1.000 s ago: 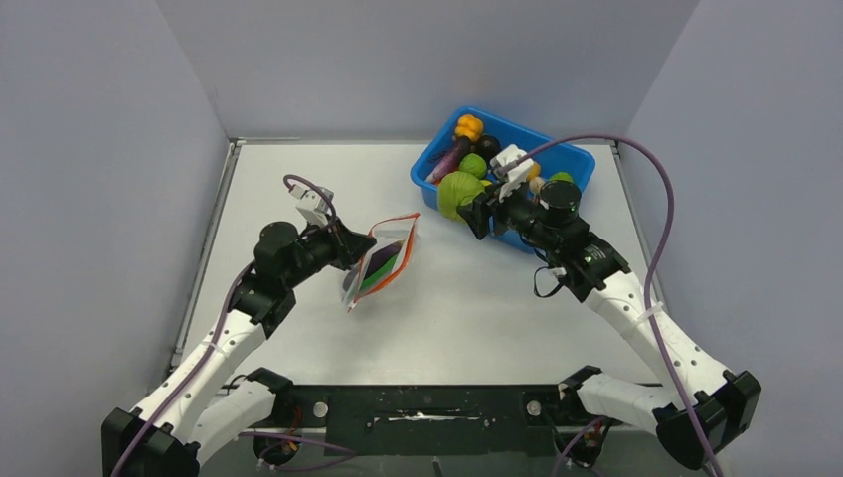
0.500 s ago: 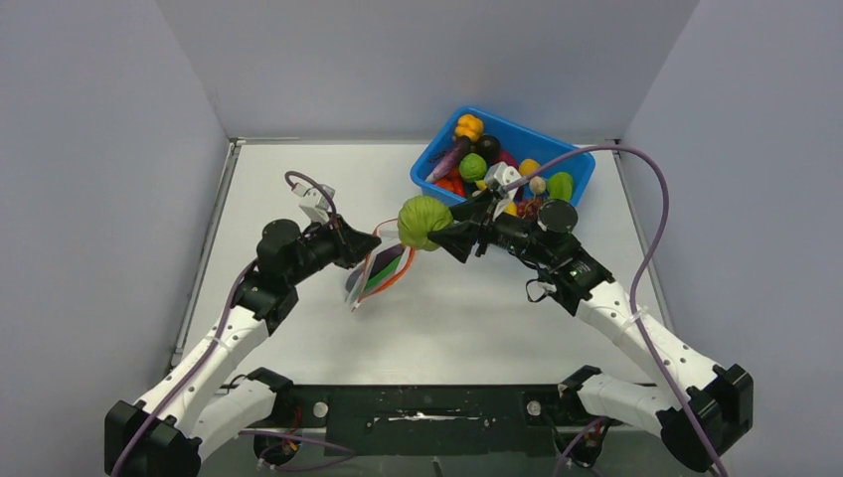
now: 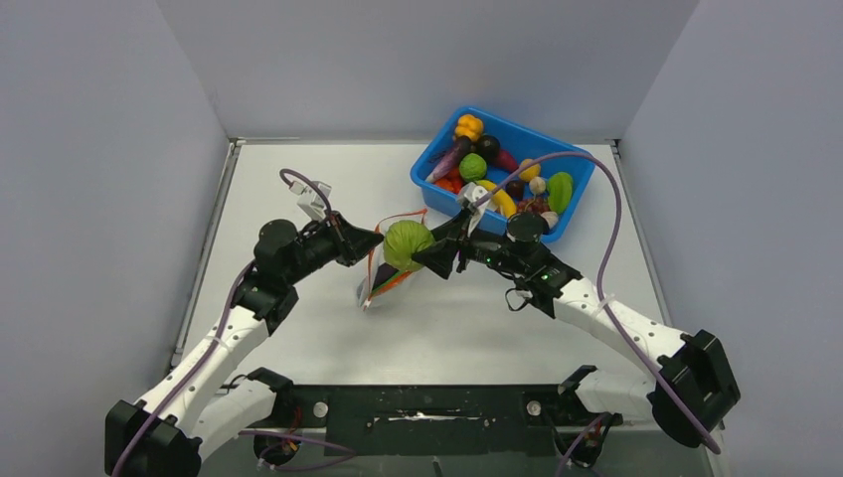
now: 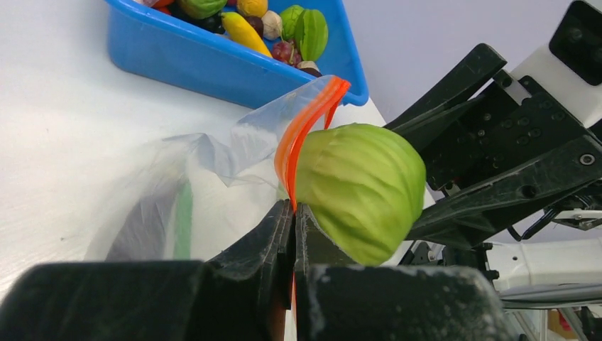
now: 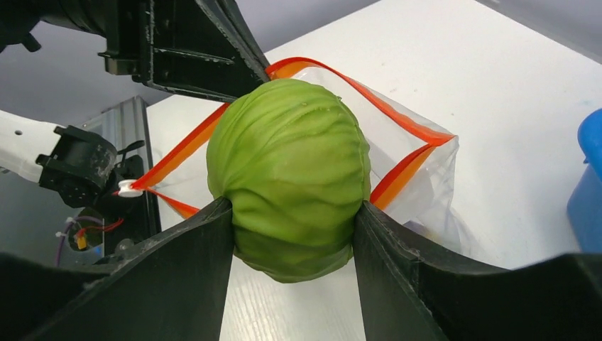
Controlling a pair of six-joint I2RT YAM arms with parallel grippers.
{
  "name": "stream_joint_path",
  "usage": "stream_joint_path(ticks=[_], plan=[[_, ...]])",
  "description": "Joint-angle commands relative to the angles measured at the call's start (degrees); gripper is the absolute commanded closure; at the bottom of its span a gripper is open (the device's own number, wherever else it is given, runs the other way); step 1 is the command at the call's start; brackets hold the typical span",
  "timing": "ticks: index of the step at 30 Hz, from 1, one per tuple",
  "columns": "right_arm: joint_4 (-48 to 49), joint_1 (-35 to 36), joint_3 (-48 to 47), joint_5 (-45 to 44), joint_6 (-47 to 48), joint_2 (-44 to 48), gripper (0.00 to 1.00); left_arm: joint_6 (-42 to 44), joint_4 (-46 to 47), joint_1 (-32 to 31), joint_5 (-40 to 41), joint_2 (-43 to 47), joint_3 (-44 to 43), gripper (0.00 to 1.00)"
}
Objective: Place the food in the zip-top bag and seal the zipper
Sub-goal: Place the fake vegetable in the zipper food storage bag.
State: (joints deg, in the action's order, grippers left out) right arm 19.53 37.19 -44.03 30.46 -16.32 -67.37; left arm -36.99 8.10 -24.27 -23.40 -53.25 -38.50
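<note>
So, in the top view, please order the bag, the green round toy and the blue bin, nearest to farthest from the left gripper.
1. zip-top bag: pinched by the left gripper.
2. green round toy: just right, at the bag's mouth.
3. blue bin: far right, at the back.

grey walls (image 3: 427, 60), white table (image 3: 447, 333)

Between the right jaws, a green cabbage (image 5: 289, 177) at the open zip-top bag (image 5: 424, 195)

From above, the round green ribbed toy cabbage (image 3: 408, 243) hid part of the clear crinkly zip-top bag (image 3: 378, 283)'s mouth; its contents were indistinct.
</note>
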Motion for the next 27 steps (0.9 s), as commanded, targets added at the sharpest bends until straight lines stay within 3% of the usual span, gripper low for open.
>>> stream_joint_path(ticks=[1, 6, 21, 27], plan=[[2.93, 0.46, 0.05, -4.88, 1.17, -0.99, 0.52, -1.83, 6.63, -0.07, -2.38, 0.56, -0.18, 1.00], [-3.82, 0.52, -2.34, -13.94, -3.44, -4.87, 0.51, -1.23, 9.15, -0.07, -3.00, 0.44, 0.62, 1.00], [-6.58, 3.66, -12.46, -18.58, -21.82, -15.10, 0.48, -1.33, 15.25, -0.10, -2.20, -0.61, 6.24, 1.00], [-14.46, 4.98, -16.98, -19.44, -20.15, -18.83, 0.35, -0.54, 14.87, -0.07, -2.05, -0.45, 5.87, 1.00]])
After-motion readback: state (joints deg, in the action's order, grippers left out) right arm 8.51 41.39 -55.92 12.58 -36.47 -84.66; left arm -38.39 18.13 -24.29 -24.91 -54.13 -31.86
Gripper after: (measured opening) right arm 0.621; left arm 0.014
